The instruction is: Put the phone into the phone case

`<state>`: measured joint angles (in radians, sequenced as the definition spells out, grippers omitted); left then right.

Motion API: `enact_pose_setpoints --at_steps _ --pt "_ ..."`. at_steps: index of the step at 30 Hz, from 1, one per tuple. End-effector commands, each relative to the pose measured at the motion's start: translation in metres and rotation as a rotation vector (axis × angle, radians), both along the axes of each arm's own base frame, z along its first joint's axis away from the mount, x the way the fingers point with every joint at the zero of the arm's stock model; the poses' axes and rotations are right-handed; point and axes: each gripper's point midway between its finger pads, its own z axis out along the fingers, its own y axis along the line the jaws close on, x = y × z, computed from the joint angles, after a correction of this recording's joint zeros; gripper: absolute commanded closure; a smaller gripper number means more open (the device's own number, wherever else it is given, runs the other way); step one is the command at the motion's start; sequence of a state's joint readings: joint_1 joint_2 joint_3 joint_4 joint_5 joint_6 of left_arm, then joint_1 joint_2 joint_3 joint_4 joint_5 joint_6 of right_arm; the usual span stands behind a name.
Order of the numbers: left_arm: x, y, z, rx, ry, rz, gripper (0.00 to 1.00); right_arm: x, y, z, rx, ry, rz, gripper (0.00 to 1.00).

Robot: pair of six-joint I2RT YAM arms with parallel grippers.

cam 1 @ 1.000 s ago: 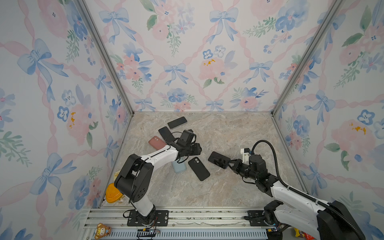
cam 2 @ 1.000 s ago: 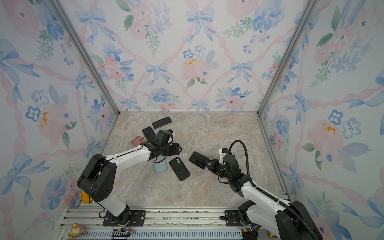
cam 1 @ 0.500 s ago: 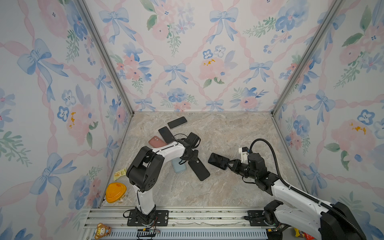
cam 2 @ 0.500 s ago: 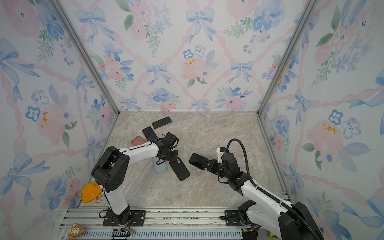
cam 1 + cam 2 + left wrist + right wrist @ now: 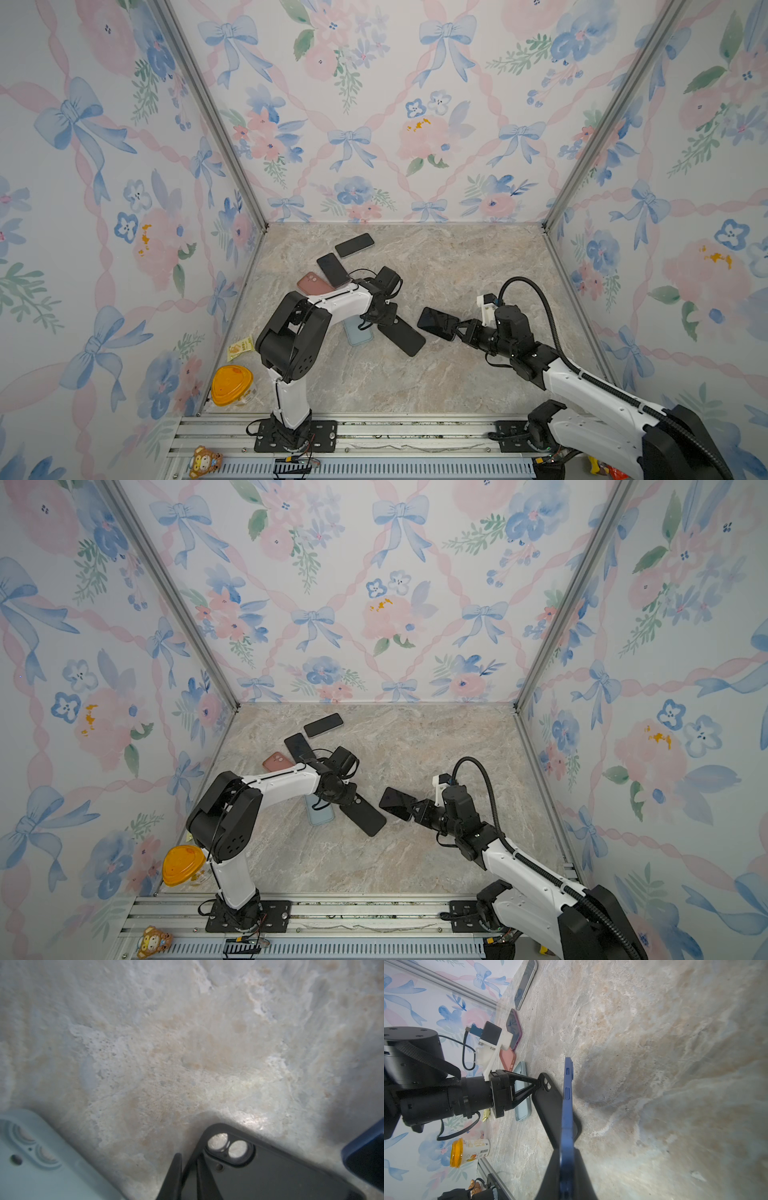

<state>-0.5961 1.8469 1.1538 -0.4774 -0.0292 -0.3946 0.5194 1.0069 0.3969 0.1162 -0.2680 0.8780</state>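
In both top views the black phone case (image 5: 405, 337) (image 5: 366, 817) lies flat mid-table, empty, the table showing through its camera cutout. My left gripper (image 5: 389, 316) (image 5: 351, 798) is shut on the case's rim beside that cutout, one finger inside the rim and one outside, as the left wrist view shows at the gripper (image 5: 188, 1159) and the case (image 5: 270, 1174). Just right of the case, my right gripper (image 5: 457, 328) (image 5: 566, 1150) is shut on the dark blue phone (image 5: 436, 322) (image 5: 397, 802) (image 5: 568, 1095), held a little above the table.
A light blue case (image 5: 357, 337) lies under the left arm, with a pink case (image 5: 312, 284) and two dark phones (image 5: 332, 270) (image 5: 354, 245) behind it. An orange-lidded jar (image 5: 231, 384) and a yellow packet (image 5: 240, 347) sit at the front left.
My left gripper has come forward and down onto the black case's camera end and closed on its rim. The right gripper with the phone has hardly moved.
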Motion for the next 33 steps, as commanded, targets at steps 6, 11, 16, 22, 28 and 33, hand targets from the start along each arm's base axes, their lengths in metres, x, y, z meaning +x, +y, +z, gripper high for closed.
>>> enact_pose_setpoints --at_steps 6,11,16,22,28,33 --pt "-0.007 0.001 0.001 0.006 0.021 0.001 0.93 0.006 0.002 0.046 -0.005 -0.132 0.024 0.90" --pt "-0.013 -0.001 0.000 -0.012 0.039 0.020 0.95 0.005 -0.007 0.050 -0.075 -0.129 0.018 0.90" --pt "-0.015 -0.009 0.001 -0.036 0.050 0.033 0.95 0.004 -0.003 0.053 -0.074 -0.119 0.044 0.89" --pt "-0.019 -0.025 0.009 -0.101 0.065 0.043 0.92 0.003 0.010 0.053 -0.020 -0.047 0.069 0.90" --pt "-0.022 -0.032 0.013 -0.132 0.077 0.055 0.89 0.001 0.026 0.050 0.017 0.009 0.133 0.90" --pt "-0.022 -0.032 0.026 -0.163 0.052 0.069 0.83 0.001 0.032 0.044 0.030 0.028 0.158 0.90"
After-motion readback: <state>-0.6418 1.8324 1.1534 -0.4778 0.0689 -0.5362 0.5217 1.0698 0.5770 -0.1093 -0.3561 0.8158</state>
